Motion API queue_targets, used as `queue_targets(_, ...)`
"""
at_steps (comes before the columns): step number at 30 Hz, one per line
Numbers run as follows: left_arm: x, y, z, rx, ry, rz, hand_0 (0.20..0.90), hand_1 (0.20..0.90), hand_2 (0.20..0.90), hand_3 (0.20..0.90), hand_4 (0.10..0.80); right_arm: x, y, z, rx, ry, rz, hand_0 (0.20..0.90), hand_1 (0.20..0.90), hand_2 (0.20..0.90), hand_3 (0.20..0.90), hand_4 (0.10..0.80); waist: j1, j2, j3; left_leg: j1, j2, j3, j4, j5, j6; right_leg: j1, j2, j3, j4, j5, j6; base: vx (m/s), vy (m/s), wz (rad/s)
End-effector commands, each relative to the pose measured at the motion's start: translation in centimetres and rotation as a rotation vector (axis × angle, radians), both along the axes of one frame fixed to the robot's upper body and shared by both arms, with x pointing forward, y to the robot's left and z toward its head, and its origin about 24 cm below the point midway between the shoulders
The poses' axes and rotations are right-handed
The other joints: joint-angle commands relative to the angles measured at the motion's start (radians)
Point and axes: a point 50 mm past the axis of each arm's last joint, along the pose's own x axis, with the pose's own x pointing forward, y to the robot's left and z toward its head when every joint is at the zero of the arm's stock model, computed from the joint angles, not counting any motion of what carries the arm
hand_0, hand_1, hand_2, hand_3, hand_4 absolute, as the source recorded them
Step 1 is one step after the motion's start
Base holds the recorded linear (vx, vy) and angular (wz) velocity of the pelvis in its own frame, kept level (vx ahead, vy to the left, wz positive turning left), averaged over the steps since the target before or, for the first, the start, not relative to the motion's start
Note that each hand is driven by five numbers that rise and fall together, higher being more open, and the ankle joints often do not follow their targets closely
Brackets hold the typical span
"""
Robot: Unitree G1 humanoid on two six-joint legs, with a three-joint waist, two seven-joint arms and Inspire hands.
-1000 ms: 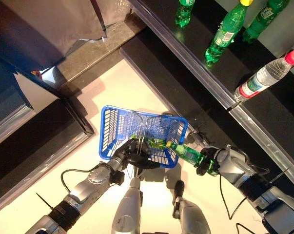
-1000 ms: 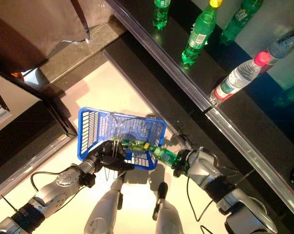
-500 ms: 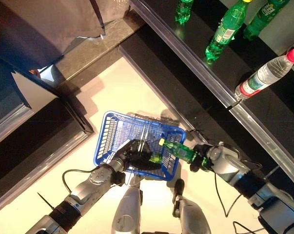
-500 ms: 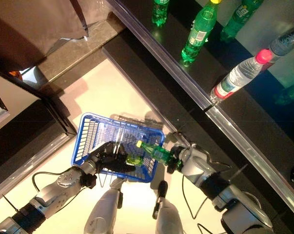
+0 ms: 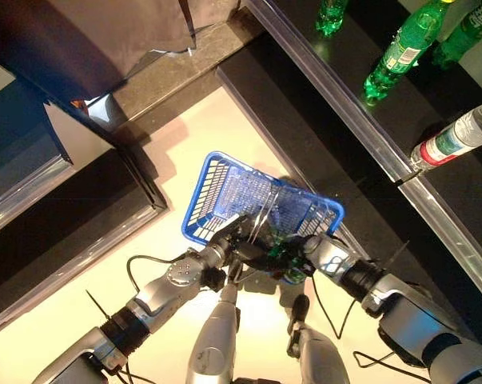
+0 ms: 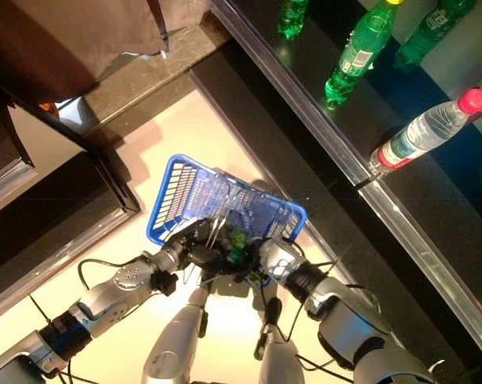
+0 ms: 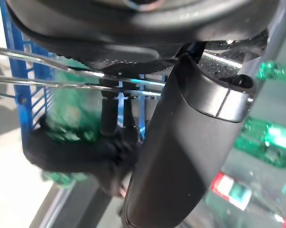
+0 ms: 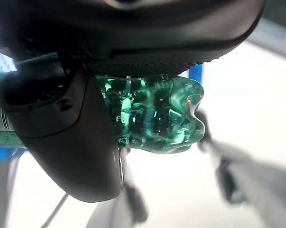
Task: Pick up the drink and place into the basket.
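While right hand (image 8: 71, 137) grips one drink (image 8: 157, 118), one basket (image 5: 225, 180).

No print can be read: the labels on the green plastic bottles (image 5: 398, 58) and the clear red-capped bottle (image 6: 423, 132) are too small to make out.

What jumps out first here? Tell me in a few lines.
The blue basket hangs over the pale floor, its wire handles in the left hand. Right beside it, the right hand grips a green bottle at the basket's near rim. More bottles stand on the dark shelf beyond, among them a clear one with a red cap.
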Motion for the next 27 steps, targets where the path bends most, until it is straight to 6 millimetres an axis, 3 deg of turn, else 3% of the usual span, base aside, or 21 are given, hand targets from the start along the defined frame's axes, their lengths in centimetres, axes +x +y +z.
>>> queue_targets(1,-2.4,-7.5,10.5,-0.421,-0.357,-0.418,0.3,0.3,0.3,0.2,0.1,1.3,4.7,3.2,0.149,-0.066,0.062,0.3,0.3,0.3,0.2,0.1,0.012,-0.005,-0.048,0.027,-0.029,-0.028,0.076,-0.115,0.021,-0.096,-0.026,0.016,-0.038,0.152,-0.084,0.037,0.03,0.04)
queue_targets(8,-2.8,-9.8,11.3,-0.496,-0.3,-0.503,0.3,0.3,0.3,0.2,0.1,3.1,5.3,4.2,0.148,-0.191,-0.018,0.3,0.3,0.3,0.2,0.1,0.021,0.01,-0.034,0.014,-0.036,-0.031,0.081,-0.113,0.025,-0.111,-0.033,0.007,-0.032,0.16,-0.083,0.016,0.021,0.09)
queue_targets(16,-2.3,-11.4,11.4,-0.516,-0.221,-0.538,0.3,0.3,0.3,0.2,0.1,5.0,5.7,6.6,0.278,-0.291,-0.17,0.3,0.3,0.3,0.2,0.1,0.02,0.02,-0.015,0.003,-0.042,-0.023,0.081,-0.108,0.03,-0.13,-0.039,0.004,-0.025,0.171,-0.078,0.0,0.0,0.0)
queue_targets(23,-1.4,-10.6,11.1,-0.47,-0.216,-0.519,0.3,0.3,0.3,0.2,0.1,6.4,3.6,8.7,0.515,-0.241,-0.327,0.3,0.3,0.3,0.2,0.1,0.022,0.023,-0.008,0.004,-0.041,-0.018,0.073,-0.107,0.03,-0.134,-0.043,-0.002,-0.026,0.175,-0.07,-0.002,0.009,0.0)
queue_targets(27,-1.4,-9.6,10.5,-0.437,-0.207,-0.51,0.3,0.3,0.3,0.2,0.1,7.4,0.5,10.3,0.38,-0.383,-0.312,0.3,0.3,0.3,0.2,0.1,0.016,0.015,-0.004,0.005,-0.037,-0.012,0.068,-0.105,0.027,-0.139,-0.043,0.0,-0.025,0.18,-0.064,-0.008,0.005,0.0)
